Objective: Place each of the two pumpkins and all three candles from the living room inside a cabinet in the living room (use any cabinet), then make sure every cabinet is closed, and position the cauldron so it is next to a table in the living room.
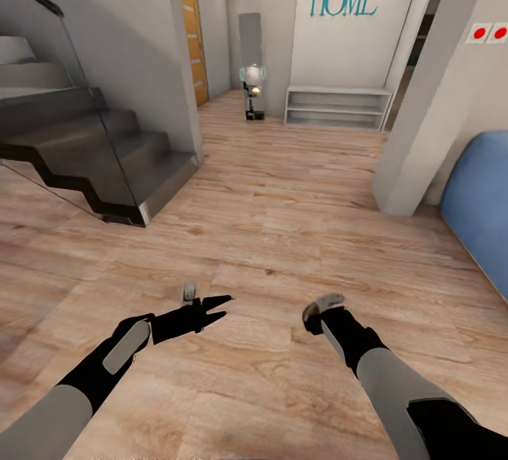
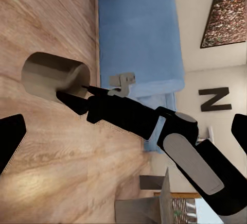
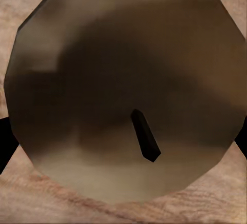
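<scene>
Head view, open wood floor (image 1: pixel 282 234), stairs (image 1: pixel 106 156) left, right pincer (image 1: pixel 319 312) clamped on candle (image 1: pixel 312 315), left pincer (image 1: pixel 222 308) apart.

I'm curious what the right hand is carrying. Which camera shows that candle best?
The right wrist view: the candle shows end-on, wick included. The left wrist view shows its side in the right gripper. The head view shows just a sliver.

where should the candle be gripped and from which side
Grip the candle across its round side wall, coming in from the wick end. It is a short, stubby cylinder, so opposite sides give the fingers matching surfaces. The right tool holds it this way, with fingers at either edge.
</scene>
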Controlling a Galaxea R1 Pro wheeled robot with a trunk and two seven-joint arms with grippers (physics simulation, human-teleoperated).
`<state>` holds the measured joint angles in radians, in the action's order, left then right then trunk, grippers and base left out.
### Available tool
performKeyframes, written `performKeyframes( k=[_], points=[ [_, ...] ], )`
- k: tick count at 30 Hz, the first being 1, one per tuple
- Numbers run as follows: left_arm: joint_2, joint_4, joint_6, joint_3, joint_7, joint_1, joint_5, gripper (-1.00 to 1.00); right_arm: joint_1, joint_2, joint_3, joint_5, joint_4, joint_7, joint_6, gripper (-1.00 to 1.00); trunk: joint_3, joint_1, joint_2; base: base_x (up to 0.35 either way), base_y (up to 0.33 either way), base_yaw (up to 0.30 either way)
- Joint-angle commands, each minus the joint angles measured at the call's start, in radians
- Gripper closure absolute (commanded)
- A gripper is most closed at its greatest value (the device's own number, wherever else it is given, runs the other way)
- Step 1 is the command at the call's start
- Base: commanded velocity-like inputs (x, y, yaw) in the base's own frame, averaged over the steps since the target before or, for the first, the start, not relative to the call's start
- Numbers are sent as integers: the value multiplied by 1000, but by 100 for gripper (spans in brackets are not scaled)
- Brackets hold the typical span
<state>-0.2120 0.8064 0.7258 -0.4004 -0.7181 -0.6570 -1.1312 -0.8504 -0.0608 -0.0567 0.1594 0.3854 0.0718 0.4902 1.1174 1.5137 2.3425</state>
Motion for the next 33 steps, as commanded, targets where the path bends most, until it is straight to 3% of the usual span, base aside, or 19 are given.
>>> performKeyframes(
  k=[1, 7, 28, 33],
  points=[
    [1, 1, 0, -1, 0, 0, -1, -100, 7, 0, 0, 0, -2, 0, -3, 100, 0, 0, 0, 0, 0, 299],
    [3, -10, -2, 0, 1, 0, -3, -100, 56, -1, 0, 1, -3, 1, -95, 100, -6, 0, 0, 0, 0, 172],
    [5, -37, -6, 0, 6, 0, -2, -100, 79, -1, 0, 2, -13, 2, -142, 100, -39, 0, 0, 0, 0, 2],
    [4, -58, -12, -1, 6, 3, -1, -100, 123, 0, 0, 2, -30, 1, -203, 100, -47, 0, 0, 0, 0, 0]
  ],
)
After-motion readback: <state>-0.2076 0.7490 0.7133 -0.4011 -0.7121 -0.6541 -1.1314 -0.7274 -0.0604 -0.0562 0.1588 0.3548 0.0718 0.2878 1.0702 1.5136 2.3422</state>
